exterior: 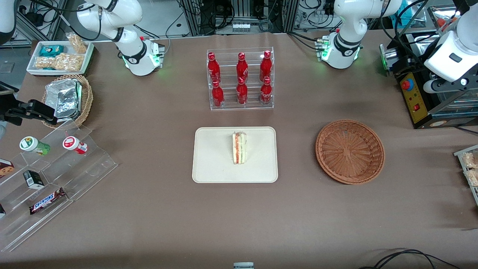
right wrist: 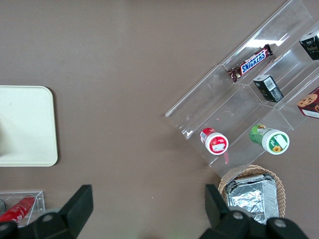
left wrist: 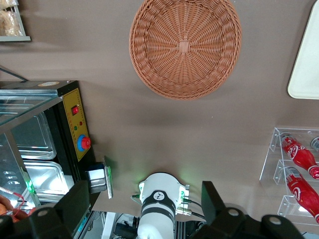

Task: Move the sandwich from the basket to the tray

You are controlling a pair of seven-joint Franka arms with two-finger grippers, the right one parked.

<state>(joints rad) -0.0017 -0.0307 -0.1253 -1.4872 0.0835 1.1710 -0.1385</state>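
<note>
We keep our empty gripper (left wrist: pixel 142 216) (jaws apart) high and away, because the triangular wedge sandwich (exterior: pixel 239 147) already lies on the cream rectangular tray (exterior: pixel 213 164), the round reddish-brown wicker basket (exterior: pixel 350 151) empty.

Red bottles (exterior: pixel 241 79) in clear rack (exterior: pixel 241 104), mid tabletop (exterior: pixel 149 209). Toward parked arm's end: foil packets (exterior: pixel 64 98), stepped acrylic stand (exterior: pixel 48 179) with Snickers bar (exterior: pixel 47 201), two cups (exterior: pixel 74 144).

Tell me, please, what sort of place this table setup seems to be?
Probably a robotics lab staged as a snack counter: cabling racks above the table, red bottles in a clear rack, the sandwich on the tray, the basket empty. The left pincer hangs open, high up.
</note>
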